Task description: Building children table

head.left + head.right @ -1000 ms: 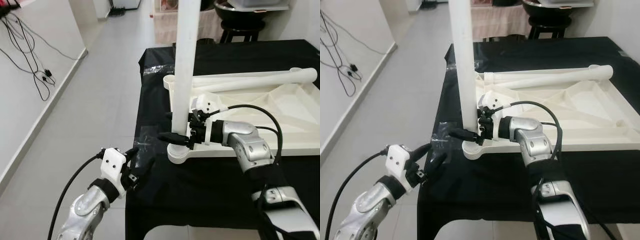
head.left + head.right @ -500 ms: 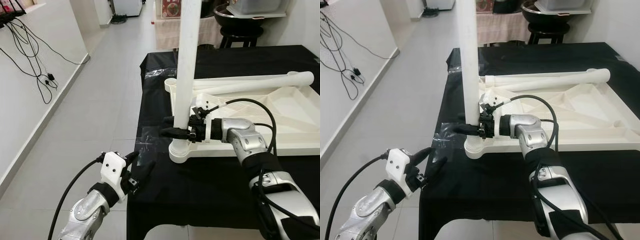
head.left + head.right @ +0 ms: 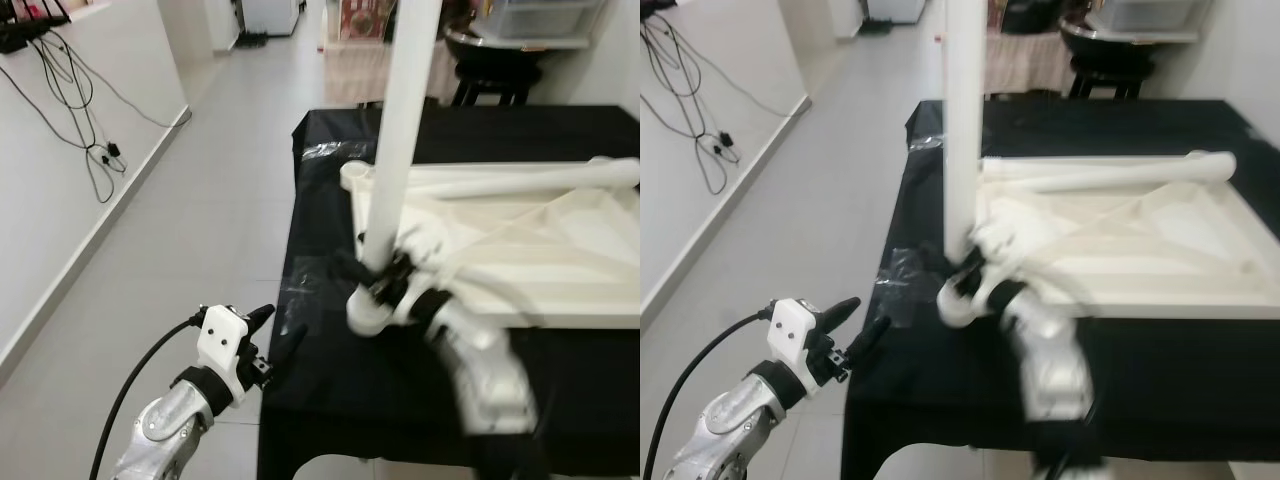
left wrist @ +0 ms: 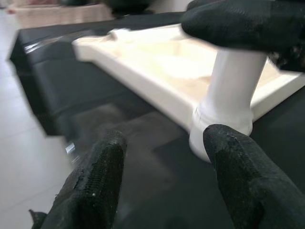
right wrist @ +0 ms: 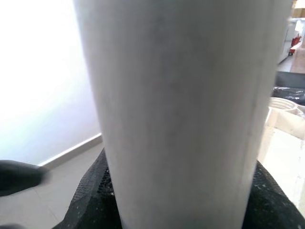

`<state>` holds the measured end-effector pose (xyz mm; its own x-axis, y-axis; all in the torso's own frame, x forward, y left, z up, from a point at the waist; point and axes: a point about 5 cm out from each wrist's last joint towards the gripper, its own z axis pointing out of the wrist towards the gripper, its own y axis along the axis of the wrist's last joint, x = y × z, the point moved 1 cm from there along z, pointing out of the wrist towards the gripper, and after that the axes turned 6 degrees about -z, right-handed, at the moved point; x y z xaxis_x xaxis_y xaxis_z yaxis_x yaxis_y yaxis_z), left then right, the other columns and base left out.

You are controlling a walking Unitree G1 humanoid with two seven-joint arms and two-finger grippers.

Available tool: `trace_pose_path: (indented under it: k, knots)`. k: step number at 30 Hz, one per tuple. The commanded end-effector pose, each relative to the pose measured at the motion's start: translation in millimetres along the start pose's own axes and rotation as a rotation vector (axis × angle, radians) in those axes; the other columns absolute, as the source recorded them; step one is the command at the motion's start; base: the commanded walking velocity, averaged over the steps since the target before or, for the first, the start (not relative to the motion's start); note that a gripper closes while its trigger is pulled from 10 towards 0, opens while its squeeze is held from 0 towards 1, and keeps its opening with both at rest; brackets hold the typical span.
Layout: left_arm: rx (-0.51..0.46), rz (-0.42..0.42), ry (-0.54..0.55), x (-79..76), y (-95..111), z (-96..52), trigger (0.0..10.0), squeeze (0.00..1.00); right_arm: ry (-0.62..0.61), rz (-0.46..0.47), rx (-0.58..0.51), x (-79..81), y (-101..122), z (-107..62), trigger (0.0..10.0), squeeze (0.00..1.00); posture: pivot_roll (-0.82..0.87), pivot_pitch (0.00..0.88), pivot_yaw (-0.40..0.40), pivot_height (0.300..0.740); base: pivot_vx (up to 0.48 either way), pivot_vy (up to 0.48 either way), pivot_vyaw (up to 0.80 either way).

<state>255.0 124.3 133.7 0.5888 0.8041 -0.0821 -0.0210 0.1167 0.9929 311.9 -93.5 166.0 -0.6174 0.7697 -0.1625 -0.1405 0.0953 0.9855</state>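
Observation:
A white children's table top (image 3: 520, 250) lies upside down on a black-covered table (image 3: 330, 390). One white leg (image 3: 400, 130) stands upright in the corner socket (image 3: 366, 312) nearest me. My right gripper (image 3: 375, 278), blurred by motion, is shut on that leg just above the socket; the right wrist view has the leg (image 5: 181, 109) between black fingers (image 5: 93, 200). A second leg (image 3: 520, 178) lies across the top's far side. My left gripper (image 3: 280, 335) hangs open off the table's left edge, apart from the socket; it (image 4: 167, 136) faces the leg base (image 4: 233, 90).
Grey tiled floor runs along the table's left side. A white wall with dangling cables (image 3: 90, 150) stands further left. A dark stool and a bin (image 3: 500, 50) sit behind the table. A clear plastic scrap (image 3: 300, 290) lies on the cloth near the socket.
The camera has shifted a little. My right arm is now smeared by motion and sits lower and nearer, its gripper still on the leg. The left gripper has hardly moved.

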Motion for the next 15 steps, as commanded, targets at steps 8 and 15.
trace_pose_path:
  k: [8,15]
  knots:
    - [-0.009,0.029,0.032,4.2,0,1.2,10.0,0.00,-0.034,0.155,0.145,-10.2,-32,-2.1,0.0,0.00,-0.12,0.104,0.026,0.740,0.000,0.000,0.00]
    - [-0.006,0.025,0.018,2.6,0,2.7,10.0,0.00,-0.038,0.146,0.121,-12.1,-21,-1.0,10.0,0.78,-0.11,0.107,0.038,0.740,0.000,0.000,0.00]
